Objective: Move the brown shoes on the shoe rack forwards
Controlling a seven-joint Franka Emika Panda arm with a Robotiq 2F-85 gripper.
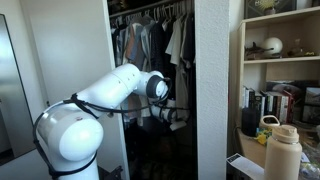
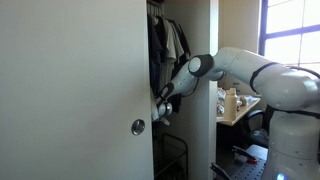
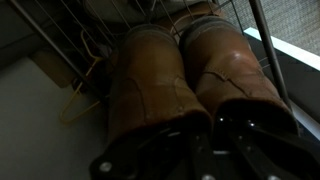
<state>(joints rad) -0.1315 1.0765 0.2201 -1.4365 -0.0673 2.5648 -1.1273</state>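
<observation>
The dark claw (image 3: 208,125) is closed, its fingers drawn together at the near end of the pair of tan-brown leather shoes (image 3: 150,85). Whether they pinch the leather or only press against it cannot be told from the wrist view. The shoes lie side by side, touching along their inner edges, on the thin metal wire shoe rack (image 3: 262,40), whose rods run close past the outer edge of the shoe on the picture's right. On the opposite side a thin yellow wire clothes hanger (image 3: 85,88) lies just beside the other shoe, with a bare light surface beyond it. In both exterior views the white robot arm (image 1: 120,85) (image 2: 235,62) reaches into a dark closet beneath the dark hanging clothes (image 1: 150,40). It passes through the narrow opening between the white closet door (image 2: 70,90) and a white wall panel (image 1: 215,90). There the claw sits low in shadow and the shoes are hidden.
</observation>
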